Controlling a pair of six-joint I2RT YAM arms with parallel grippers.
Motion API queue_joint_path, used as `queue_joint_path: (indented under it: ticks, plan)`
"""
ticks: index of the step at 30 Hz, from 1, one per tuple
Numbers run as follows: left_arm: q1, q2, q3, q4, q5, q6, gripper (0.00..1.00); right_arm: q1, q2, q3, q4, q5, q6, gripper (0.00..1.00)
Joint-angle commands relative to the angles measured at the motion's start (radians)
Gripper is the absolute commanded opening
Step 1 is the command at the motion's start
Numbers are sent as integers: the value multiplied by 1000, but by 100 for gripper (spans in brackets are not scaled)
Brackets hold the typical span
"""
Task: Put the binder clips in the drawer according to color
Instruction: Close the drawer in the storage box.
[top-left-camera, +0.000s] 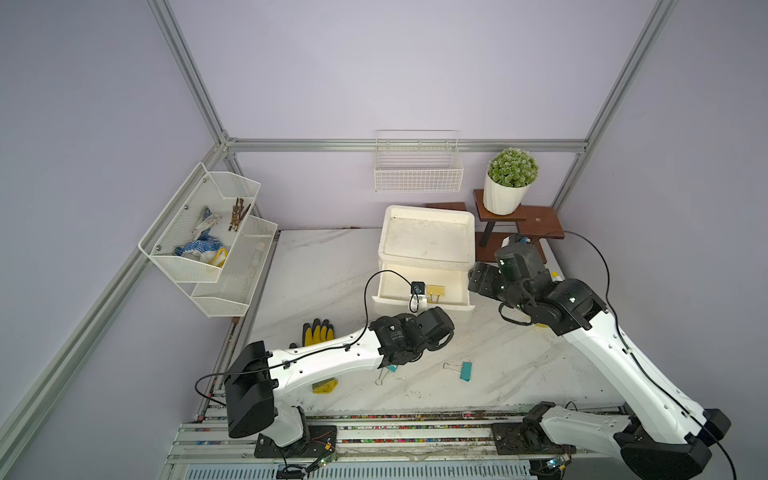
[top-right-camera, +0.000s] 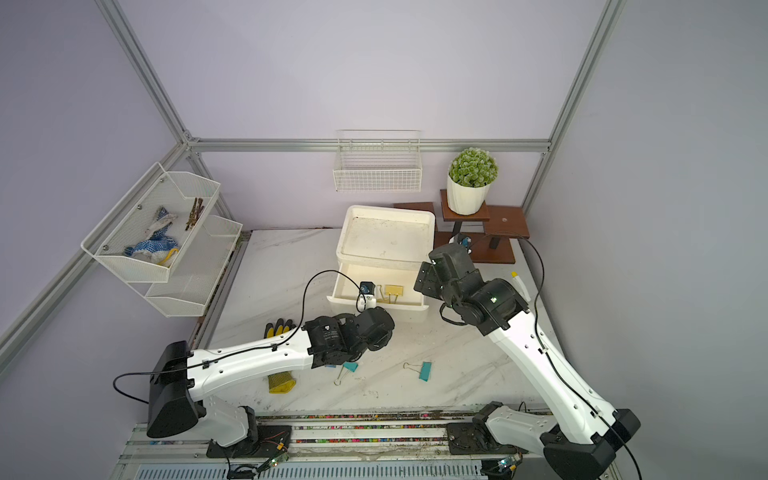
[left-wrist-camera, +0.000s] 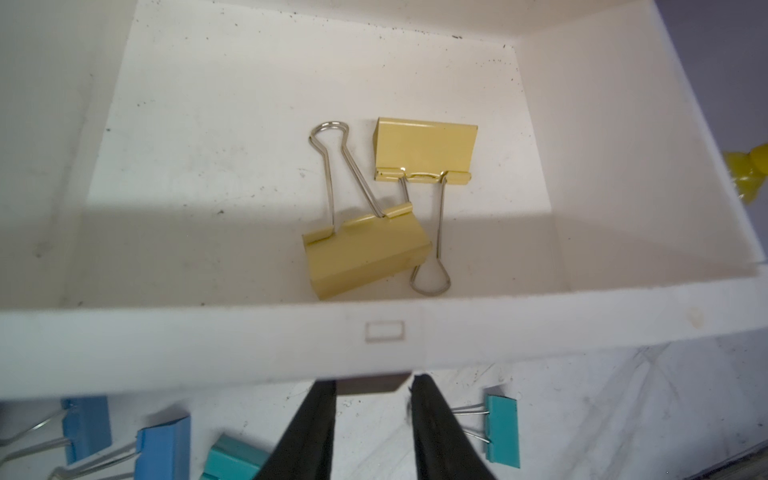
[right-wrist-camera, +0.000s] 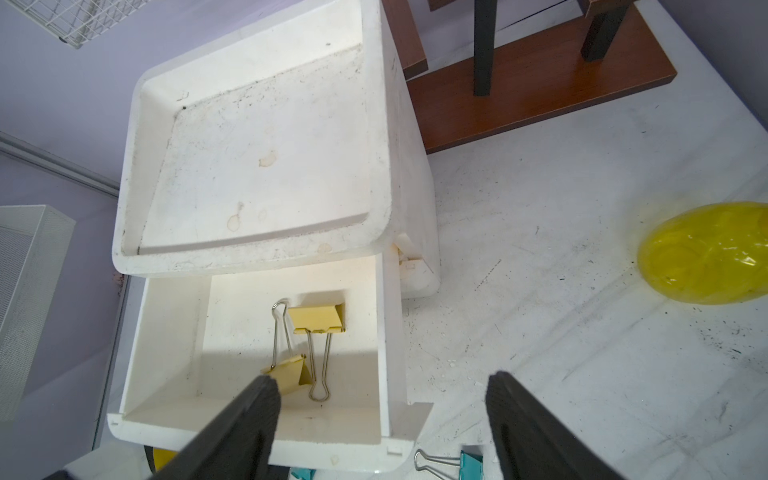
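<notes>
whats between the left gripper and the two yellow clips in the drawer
The drawer's front wall stands between the left gripper and the yellow binder clips; the left wrist view shows it.

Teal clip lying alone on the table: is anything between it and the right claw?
Nothing visible does. The teal clip lies on the table, apart from the others, and the open right gripper hangs near a front corner of the drawer. The left gripper sits at the drawer front, beside that path.

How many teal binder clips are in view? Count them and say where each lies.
2. One teal clip lies in the open on the table; the other teal clip lies close by the left gripper. Both are outside the drawer.
</notes>
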Motion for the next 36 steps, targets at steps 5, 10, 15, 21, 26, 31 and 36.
queue_joint_path:
  ticks: [5,10,15,21,26,31,36]
  plan:
    - [26,20,73,60,-46,135,0,-9,-39,-25,-3,12,-3,84]
    - [65,34,93,90,-14,175,0,-17,-60,-51,-3,26,2,83]
    - [91,34,114,143,4,235,0,-23,-68,-63,-2,26,0,82]
    - [140,85,170,162,62,281,0,-26,-77,-77,3,19,3,82]
    - [202,114,188,200,118,303,0,-33,-92,-86,1,28,3,82]
    - [227,152,245,203,136,331,0,-40,-104,-111,5,38,10,83]
    - [245,178,267,206,148,330,0,-46,-117,-146,21,29,21,83]
